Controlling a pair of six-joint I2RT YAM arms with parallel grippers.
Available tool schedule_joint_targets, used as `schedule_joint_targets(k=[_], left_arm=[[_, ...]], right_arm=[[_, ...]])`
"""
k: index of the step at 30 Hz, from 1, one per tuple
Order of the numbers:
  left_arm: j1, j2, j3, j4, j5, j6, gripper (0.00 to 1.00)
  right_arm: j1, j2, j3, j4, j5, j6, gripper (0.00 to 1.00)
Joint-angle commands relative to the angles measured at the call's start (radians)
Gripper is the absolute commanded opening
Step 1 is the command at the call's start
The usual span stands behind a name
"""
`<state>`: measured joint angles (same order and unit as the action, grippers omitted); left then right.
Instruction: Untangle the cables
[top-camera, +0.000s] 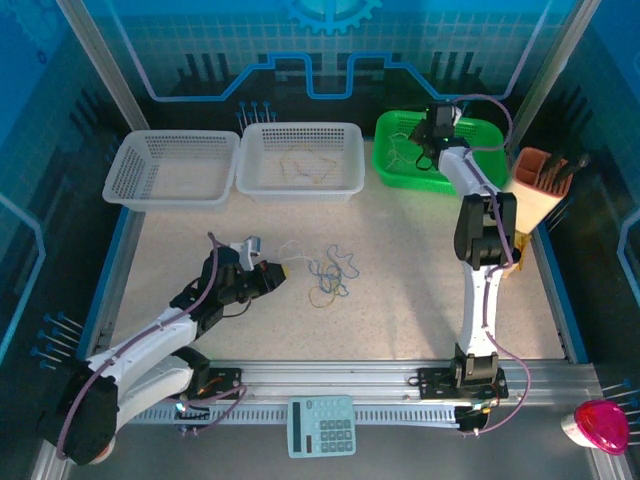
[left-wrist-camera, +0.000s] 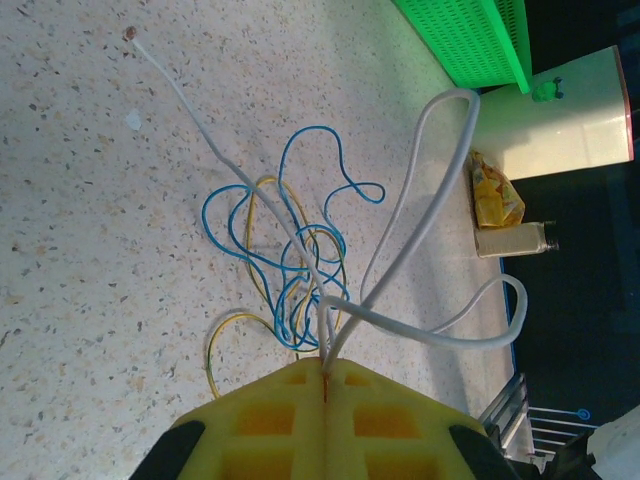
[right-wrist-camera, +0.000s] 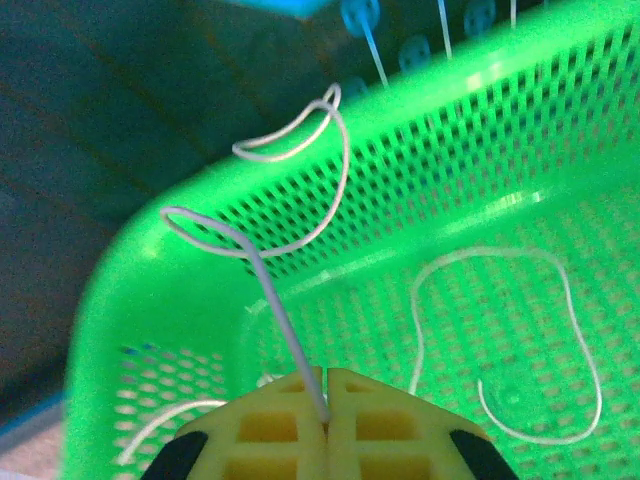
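A tangle of blue and yellow cables (top-camera: 330, 275) lies on the table's middle; in the left wrist view the blue loops (left-wrist-camera: 290, 250) cross a yellow cable (left-wrist-camera: 225, 335). My left gripper (left-wrist-camera: 327, 372) is shut on a white cable (left-wrist-camera: 420, 215) that loops up from its yellow fingers; it sits just left of the tangle (top-camera: 272, 272). My right gripper (right-wrist-camera: 326, 420) is shut on another white cable (right-wrist-camera: 265, 270) and hangs over the green basket (right-wrist-camera: 160, 300), at the far right (top-camera: 432, 135). More white cable (right-wrist-camera: 560, 330) lies on the basket floor.
Two white baskets stand at the back, the left one (top-camera: 170, 168) and the middle one (top-camera: 300, 158) with yellowish cables inside. A cup with tools (top-camera: 540, 185) stands at the right. A calculator (top-camera: 322, 425) and a pink object (top-camera: 600, 425) lie at the front.
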<state>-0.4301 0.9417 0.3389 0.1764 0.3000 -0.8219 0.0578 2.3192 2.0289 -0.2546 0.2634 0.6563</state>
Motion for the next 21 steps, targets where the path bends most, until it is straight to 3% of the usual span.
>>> schedule_joint_targets(k=[1,9,21], left_arm=[[0.009,0.008,-0.009,0.054,0.010,-0.012,0.00],[0.010,0.008,-0.003,0.072,0.013,-0.018,0.00],[0.010,0.009,0.002,0.080,0.014,-0.020,0.00]], right_arm=[[-0.013,0.067,0.070,-0.162,-0.053,0.041,0.00],[-0.030,0.065,0.018,-0.271,-0.126,0.130,0.00],[-0.050,-0.249,-0.510,-0.033,-0.177,0.191,0.00]])
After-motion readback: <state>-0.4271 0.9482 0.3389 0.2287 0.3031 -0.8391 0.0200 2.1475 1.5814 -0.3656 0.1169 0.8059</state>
